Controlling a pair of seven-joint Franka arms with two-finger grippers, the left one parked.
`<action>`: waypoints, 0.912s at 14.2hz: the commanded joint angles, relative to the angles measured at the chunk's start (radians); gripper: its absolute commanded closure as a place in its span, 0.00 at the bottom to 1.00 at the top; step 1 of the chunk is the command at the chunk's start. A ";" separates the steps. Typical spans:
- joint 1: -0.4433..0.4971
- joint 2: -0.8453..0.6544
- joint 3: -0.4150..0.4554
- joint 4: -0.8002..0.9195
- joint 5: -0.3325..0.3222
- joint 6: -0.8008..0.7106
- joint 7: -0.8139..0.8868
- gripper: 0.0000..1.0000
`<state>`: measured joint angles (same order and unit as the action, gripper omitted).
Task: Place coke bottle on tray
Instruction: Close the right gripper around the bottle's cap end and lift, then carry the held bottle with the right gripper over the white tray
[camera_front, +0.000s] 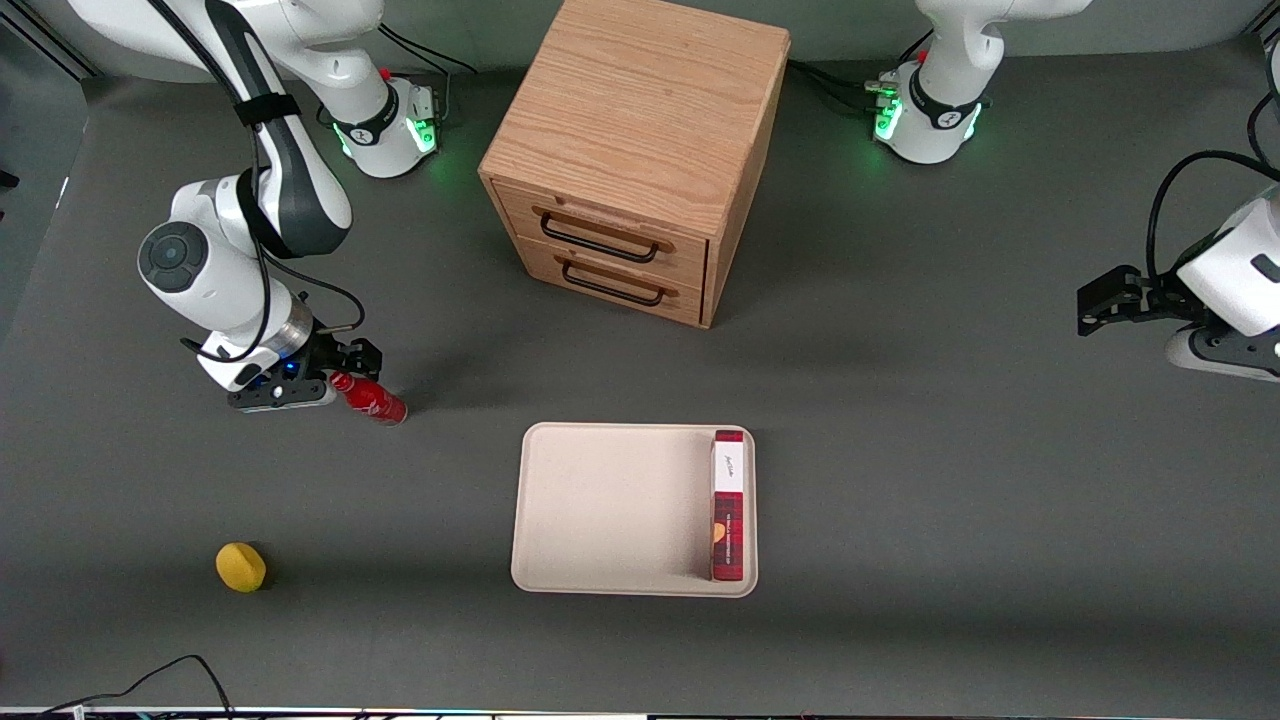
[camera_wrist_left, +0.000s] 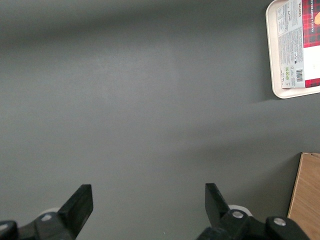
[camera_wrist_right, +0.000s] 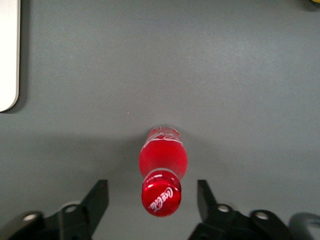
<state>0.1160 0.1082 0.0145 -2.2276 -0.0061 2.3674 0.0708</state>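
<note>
Dark grey matte counter (camera_front: 900, 450) fills every view, bare of pattern, with soft shadows under each thing.

Taken as a clock face, the front view has a large flat cream rectangular tray (camera_front: 522, 500) with rounded corners and a low rim a little toward six o'clock from centre. A long red plaid box with a white label (camera_front: 729, 505) lies in it, along the rim nearest the parked arm. At twelve o'clock from the tray stands a wooden two-drawer cabinet (camera_front: 640, 150) with dark wire handles. A small round yellow object (camera_front: 241, 567) sits at about eight o'clock from the tray; what it is cannot be told.

The small slim red coke bottle with a red cap and white script (camera_front: 369, 398) is on the counter at about ten o'clock from the tray, well apart from it, toward the working arm's end. The black two-finger pincer (camera_front: 340, 380) is at its cap. Seen from the right wrist, the pincer (camera_wrist_right: 152, 197) is spread wide, one finger on each side of the bottle (camera_wrist_right: 161, 165), with grey gaps between fingers and cap.

Only a strip of the tray (camera_wrist_right: 7, 55) shows there. From the left wrist, tray (camera_wrist_left: 272, 50) and box (camera_wrist_left: 295, 45) are cut off by the frame.
</note>
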 joint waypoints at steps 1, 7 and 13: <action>-0.016 -0.027 0.005 -0.027 -0.015 0.018 -0.019 0.58; -0.019 -0.057 0.005 -0.008 -0.014 -0.010 -0.008 1.00; -0.029 -0.082 -0.007 0.474 -0.005 -0.638 -0.023 1.00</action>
<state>0.1013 0.0229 0.0114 -1.9253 -0.0074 1.8993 0.0693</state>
